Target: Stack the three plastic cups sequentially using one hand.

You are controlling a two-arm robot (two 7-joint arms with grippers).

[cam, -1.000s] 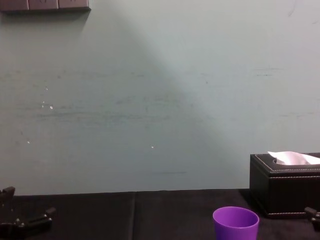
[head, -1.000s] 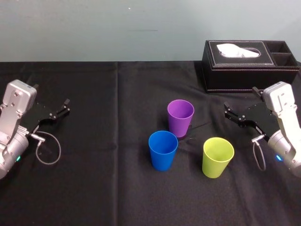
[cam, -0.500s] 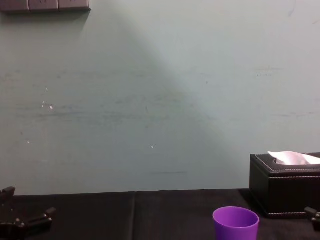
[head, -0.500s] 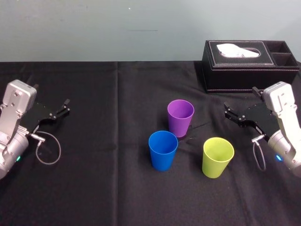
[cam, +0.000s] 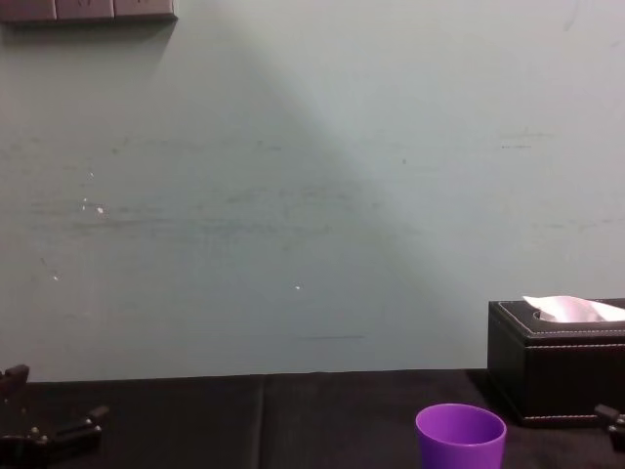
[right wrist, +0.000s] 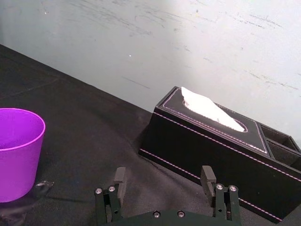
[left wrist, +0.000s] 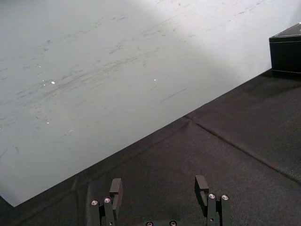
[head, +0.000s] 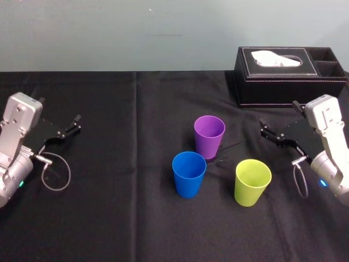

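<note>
The tapered purple plastic cup [head: 209, 136], blue plastic cup [head: 188, 174] and lime green plastic cup [head: 252, 183] stand upright and unstacked on the black tablecloth [head: 125, 229]. The left gripper [left wrist: 158, 187] and right gripper [right wrist: 164, 181] flank them, spread wide and empty.

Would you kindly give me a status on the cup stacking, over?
Left gripper open, empty, far left. Right gripper open, empty, right side. Purple cup, blue cup, green cup upright, unstacked. Tissue box behind, clear.

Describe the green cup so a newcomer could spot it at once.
Start at the black tissue box at the table's far right. Nearer the robot, the lime green cup stands rightmost of three, closest to the right gripper, apart from the purple cup and blue cup.
</note>
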